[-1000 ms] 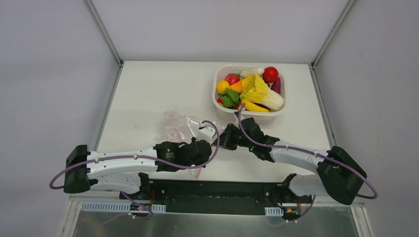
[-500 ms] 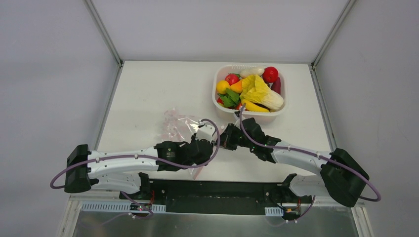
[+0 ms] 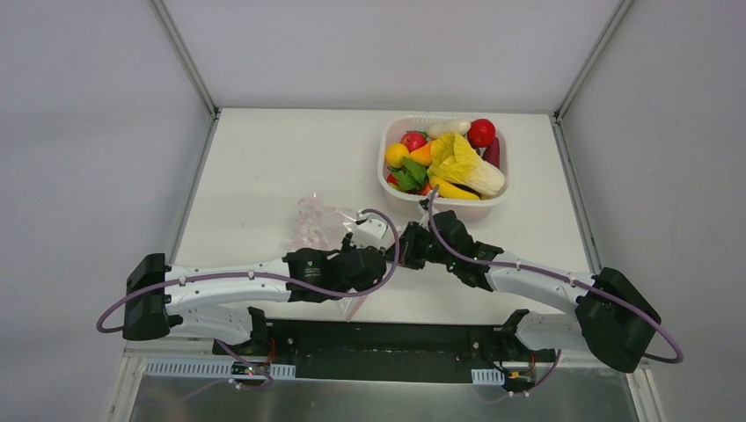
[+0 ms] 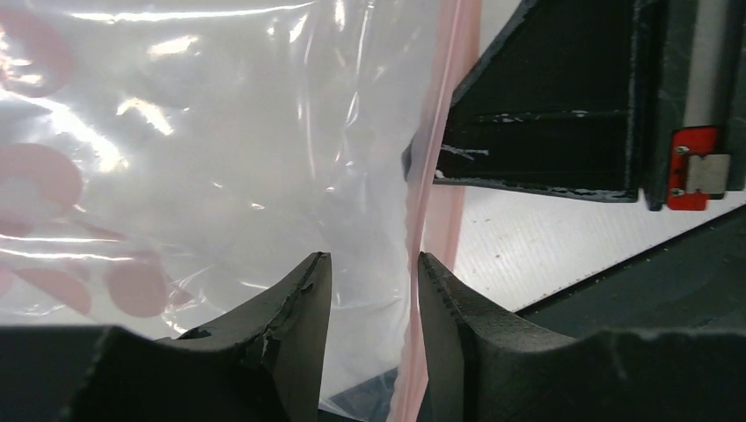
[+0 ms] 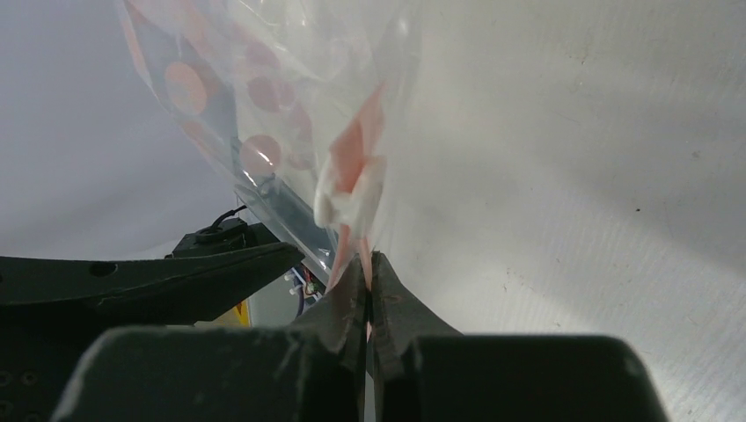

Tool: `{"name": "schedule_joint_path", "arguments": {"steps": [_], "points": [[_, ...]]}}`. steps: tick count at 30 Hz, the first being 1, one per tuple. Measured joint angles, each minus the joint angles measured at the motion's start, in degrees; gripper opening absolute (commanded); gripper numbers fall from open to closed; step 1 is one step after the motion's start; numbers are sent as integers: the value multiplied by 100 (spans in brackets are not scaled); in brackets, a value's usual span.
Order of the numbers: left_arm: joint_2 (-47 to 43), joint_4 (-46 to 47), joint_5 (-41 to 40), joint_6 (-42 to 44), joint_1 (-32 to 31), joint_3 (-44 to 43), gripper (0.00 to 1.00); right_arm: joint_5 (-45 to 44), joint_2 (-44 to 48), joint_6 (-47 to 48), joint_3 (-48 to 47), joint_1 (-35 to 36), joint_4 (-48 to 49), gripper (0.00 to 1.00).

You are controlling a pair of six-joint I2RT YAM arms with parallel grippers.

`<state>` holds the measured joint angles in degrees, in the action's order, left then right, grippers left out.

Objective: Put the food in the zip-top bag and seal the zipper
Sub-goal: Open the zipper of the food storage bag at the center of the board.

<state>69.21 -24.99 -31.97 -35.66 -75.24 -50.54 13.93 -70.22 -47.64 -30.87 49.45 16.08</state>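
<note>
Zip-top bag (image 3: pixel 315 220) lies crumpled toward the near edge of the bench (image 3: pixel 264 167), mostly hidden under both wrists. Right jaws are clamped on its zipper (image 4: pixel 447 105); left jaws stand apart around the film. Food (image 3: pixel 457 163) fills the far-right basket (image 3: pixel 384 180).

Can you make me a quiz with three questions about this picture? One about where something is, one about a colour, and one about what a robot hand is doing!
1. Where is the toy food?
A) in the white basket
B) in a blue bowl
C) in a cardboard box

2. What colour is the zip-top bag's zipper?
A) green
B) pink-red
C) black

3. What is the right hand doing?
A) open wide
B) shut on the zipper
C) holding a banana

Answers:
1 A: the fruits and vegetables are piled in it.
2 B: the strip looks pink-red in both wrist views.
3 B: its fingers pinch together with the strip between them.
</note>
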Motion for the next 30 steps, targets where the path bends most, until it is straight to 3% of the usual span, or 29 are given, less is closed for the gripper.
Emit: {"name": "schedule_joint_path", "arguments": {"steps": [6,12,21,23,25,30], "points": [[173,-483,-332,11,0,-271,44,37,87,33,-15,0,-52,0],[223,-339,-229,129,-2,-308,43,44,107,28,-186,0,-190,0],[258,-623,-358,90,-57,-306,10,39,109,-11,-535,0,-413,0],[280,-793,-490,4,-92,-308,11,37,109,-4,-588,0,-457,0],[280,-903,-601,-31,-92,-308,1,28,109,26,-601,0,-546,0],[275,-1067,-750,-125,-92,-319,0,42,105,243,-627,0,-920,0]]}}
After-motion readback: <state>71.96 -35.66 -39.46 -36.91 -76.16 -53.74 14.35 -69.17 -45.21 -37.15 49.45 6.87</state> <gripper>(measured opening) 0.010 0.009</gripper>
